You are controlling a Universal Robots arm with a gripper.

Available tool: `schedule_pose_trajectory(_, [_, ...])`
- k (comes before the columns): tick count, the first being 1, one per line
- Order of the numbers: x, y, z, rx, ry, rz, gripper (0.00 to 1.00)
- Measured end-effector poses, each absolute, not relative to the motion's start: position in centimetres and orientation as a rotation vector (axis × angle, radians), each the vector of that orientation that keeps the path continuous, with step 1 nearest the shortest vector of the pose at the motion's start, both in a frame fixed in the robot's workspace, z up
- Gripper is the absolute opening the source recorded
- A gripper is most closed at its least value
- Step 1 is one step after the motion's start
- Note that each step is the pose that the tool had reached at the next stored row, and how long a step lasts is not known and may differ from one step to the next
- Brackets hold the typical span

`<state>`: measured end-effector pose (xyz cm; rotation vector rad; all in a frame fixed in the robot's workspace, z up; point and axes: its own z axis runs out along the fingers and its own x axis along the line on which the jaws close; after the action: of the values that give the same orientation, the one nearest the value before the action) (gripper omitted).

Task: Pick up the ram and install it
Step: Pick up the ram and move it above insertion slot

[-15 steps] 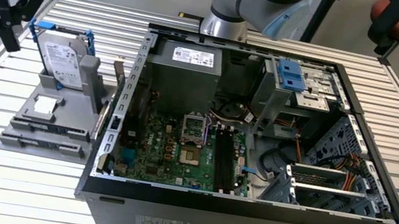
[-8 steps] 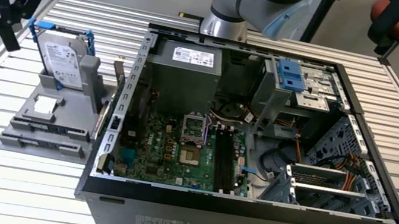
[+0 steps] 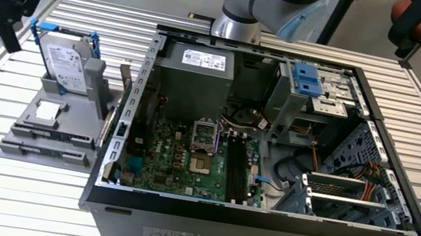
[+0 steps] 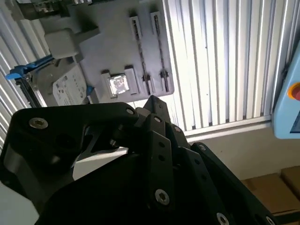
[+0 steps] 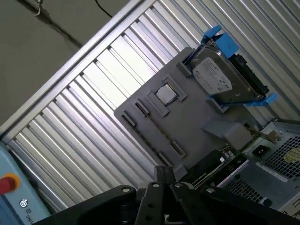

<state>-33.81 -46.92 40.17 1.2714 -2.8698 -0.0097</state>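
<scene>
Gripper (image 5: 162, 169) fully closed, empty; high over gray holder (image 5: 187, 126)

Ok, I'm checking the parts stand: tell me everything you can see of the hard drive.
The hard drive is a silver, metal-looking box with a pale label, framed by a blue bracket. It stands on edge in the grey holder on the slatted table, to the exterior view's left of the computer case.

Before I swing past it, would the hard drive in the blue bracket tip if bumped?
Possibly: the hard drive stands upright in the grey holder, supported only low down. Its metal body looks stiff and dense; a bump would likely rock, not bend, it.
</scene>
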Motion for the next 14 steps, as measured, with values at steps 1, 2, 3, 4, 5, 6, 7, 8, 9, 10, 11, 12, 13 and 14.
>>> schedule_pose_trajectory(1, [-33.81,-46.92,40.21,1.297,-2.858,-0.010,0.00])
schedule_pose_trajectory(2, [-33.81,-46.92,40.25,1.324,-2.846,-0.010,0.00])
schedule_pose_trajectory(3, [-33.81,-46.92,40.29,1.349,-2.834,-0.009,0.00])
schedule_pose_trajectory(4, [-33.81,-46.92,40.32,1.374,-2.822,-0.009,0.00])
schedule_pose_trajectory(5, [-33.81,-46.92,40.35,1.400,-2.809,-0.009,0.00])
schedule_pose_trajectory(6, [-33.81,-46.92,40.40,1.426,-2.796,-0.009,0.00])
schedule_pose_trajectory(7, [-33.81,-46.92,40.44,1.453,-2.782,-0.009,0.00])
schedule_pose_trajectory(8, [-33.81,-46.92,40.48,1.475,-2.770,-0.009,0.00])
schedule_pose_trajectory(9, [-33.81,-46.92,40.52,1.502,-2.756,-0.009,0.00])
schedule_pose_trajectory(10, [-33.81,-46.92,40.56,1.527,-2.742,-0.009,0.00])
schedule_pose_trajectory(11, [-33.81,-46.92,40.60,1.551,-2.728,-0.009,0.00])
schedule_pose_trajectory(12, [-33.81,-46.92,40.64,1.576,-2.714,-0.009,0.00])
schedule_pose_trajectory(13, [-33.81,-46.92,40.67,1.601,-2.699,-0.009,0.00])
schedule_pose_trajectory(14, [-33.81,-46.92,40.71,1.626,-2.684,-0.009,0.00])
